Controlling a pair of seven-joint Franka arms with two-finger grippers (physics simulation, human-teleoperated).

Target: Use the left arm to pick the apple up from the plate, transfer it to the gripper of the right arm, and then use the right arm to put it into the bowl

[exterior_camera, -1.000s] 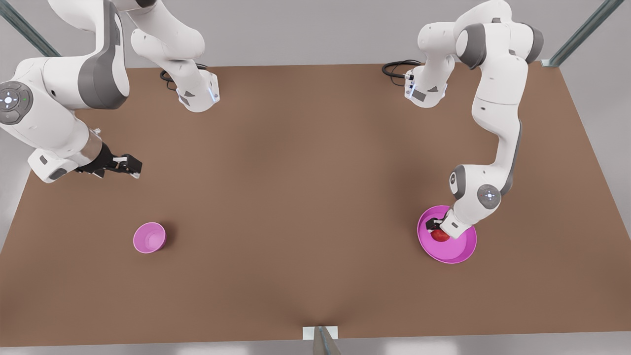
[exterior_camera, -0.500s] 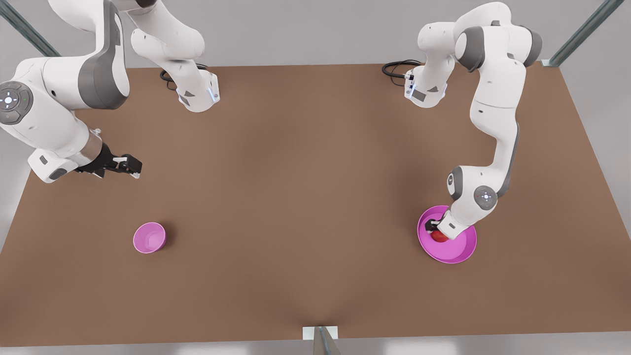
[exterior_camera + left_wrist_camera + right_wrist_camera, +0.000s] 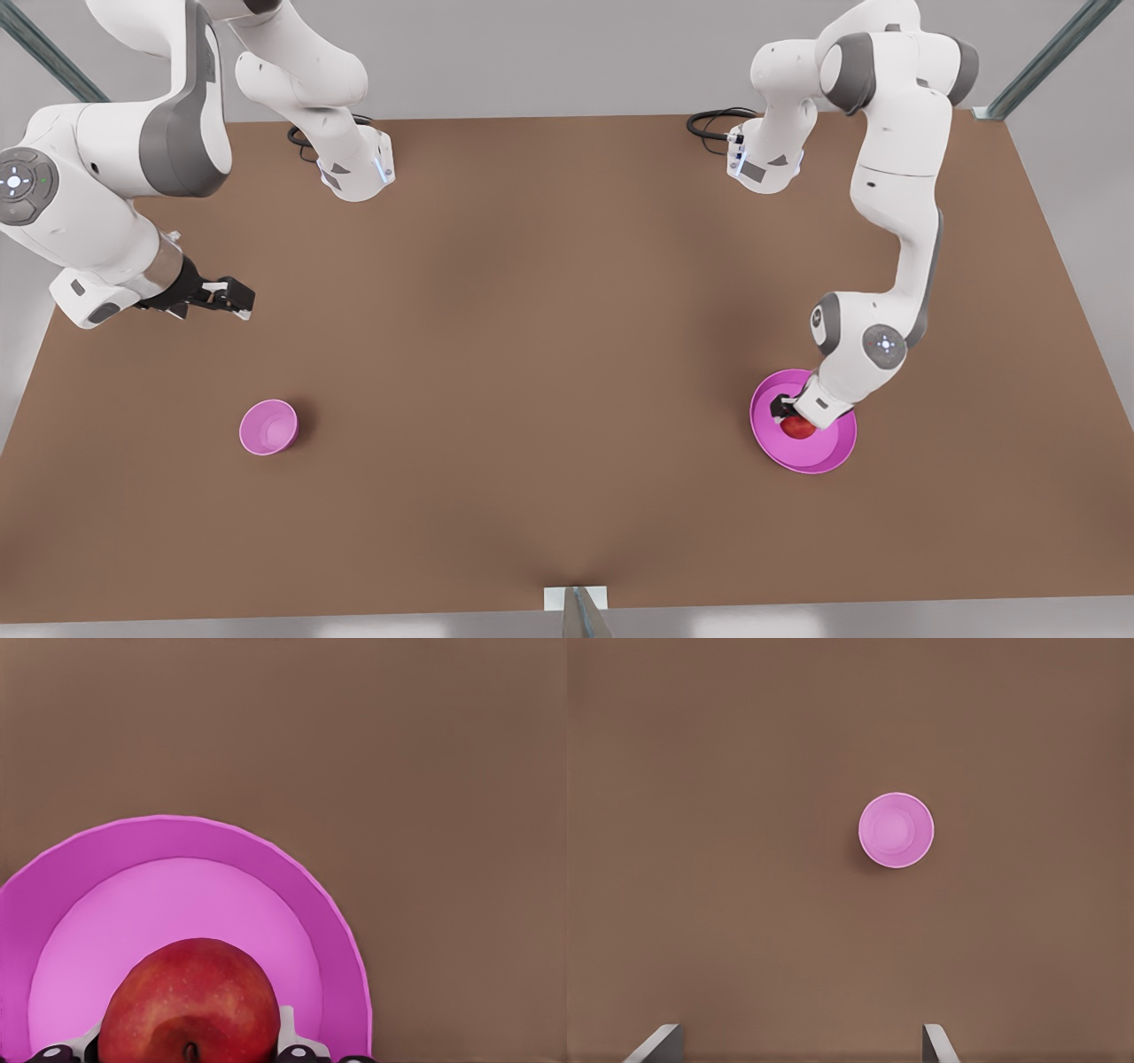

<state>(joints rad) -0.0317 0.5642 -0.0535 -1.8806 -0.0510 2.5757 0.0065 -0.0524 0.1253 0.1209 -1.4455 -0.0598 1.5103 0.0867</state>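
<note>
Lifting a little now, the left gripper [image 3: 787, 413] is clamped on the apple [image 3: 189, 1004] just above the plate [image 3: 341, 943], next carrying it toward the waiting, spread-apart right gripper [image 3: 232, 299].

You see a brown table [image 3: 532, 354]. Near its front edge toward the front view's left stands the bowl [image 3: 267, 427]. The plate [image 3: 819, 452] lies toward the front view's right. At the back edge, two arm bases [image 3: 354, 173] and a black cable [image 3: 713, 122] rest.
</note>
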